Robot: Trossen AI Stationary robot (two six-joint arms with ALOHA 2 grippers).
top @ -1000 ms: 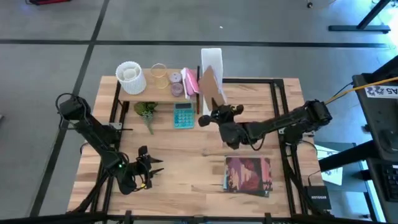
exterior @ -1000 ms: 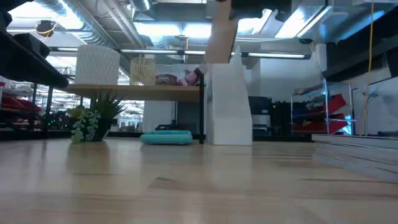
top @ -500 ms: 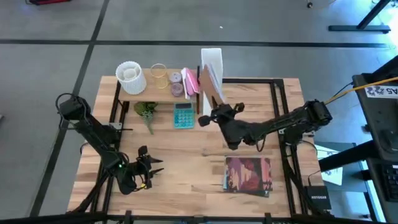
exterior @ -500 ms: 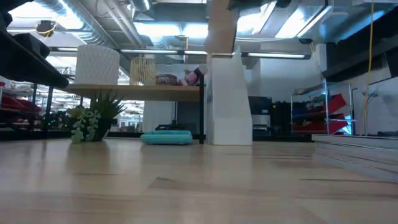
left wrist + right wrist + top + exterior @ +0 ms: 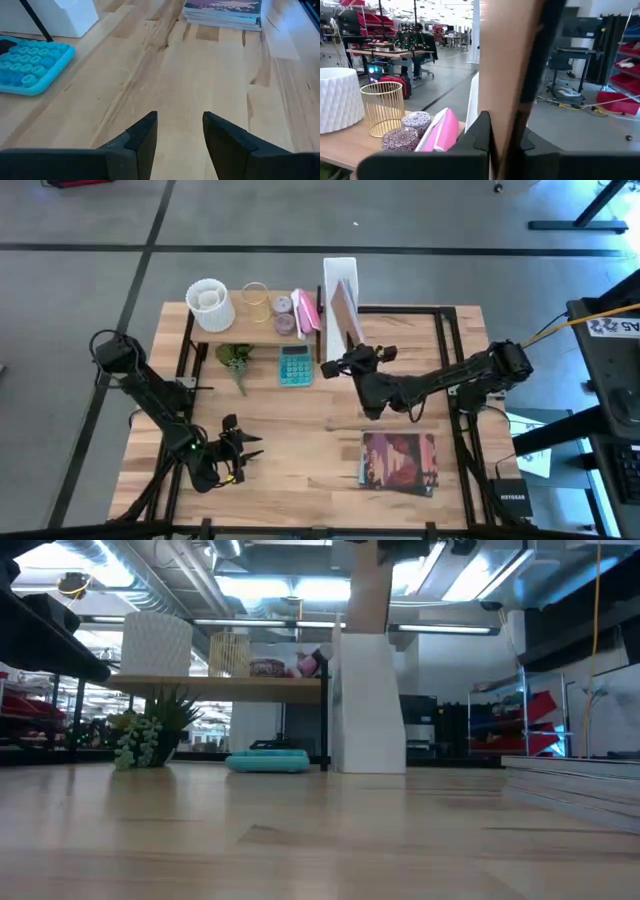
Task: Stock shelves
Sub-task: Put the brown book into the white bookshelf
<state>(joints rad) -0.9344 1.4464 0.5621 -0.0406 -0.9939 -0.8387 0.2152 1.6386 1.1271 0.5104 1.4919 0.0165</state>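
My right gripper (image 5: pixel 347 363) is shut on a flat tan book (image 5: pixel 343 313), which stands on edge over the tall white file box (image 5: pixel 339 278) at the shelf's right end. In the low view the book (image 5: pixel 368 588) reaches down to the box's top (image 5: pixel 366 700). The raised light-wood shelf (image 5: pixel 250 330) carries a white vase (image 5: pixel 209 302), a gold wire cup (image 5: pixel 256 299), two patterned tins (image 5: pixel 285 313) and a pink thing (image 5: pixel 305 312). My left gripper (image 5: pixel 179 131) waits open near the table's front left, with nothing between its fingers. My right gripper pinches the tan book's two flat faces (image 5: pixel 502 107) between its two fingers, at the book's near edge. The fingers (image 5: pixel 481 131) come level from the table's right side. The book stands upright and clear of the table, its lower edge at the file box's top.
A small green plant (image 5: pixel 235 359) and a teal calculator (image 5: pixel 295 365) lie in front of the shelf. A stack of magazines (image 5: pixel 399 463) lies at the table's near right. Bare wood stretches between the two arms.
My right gripper has turned the tan book from tilted to upright. It has carried the book a little toward the far edge, so that it now stands directly over the file box.
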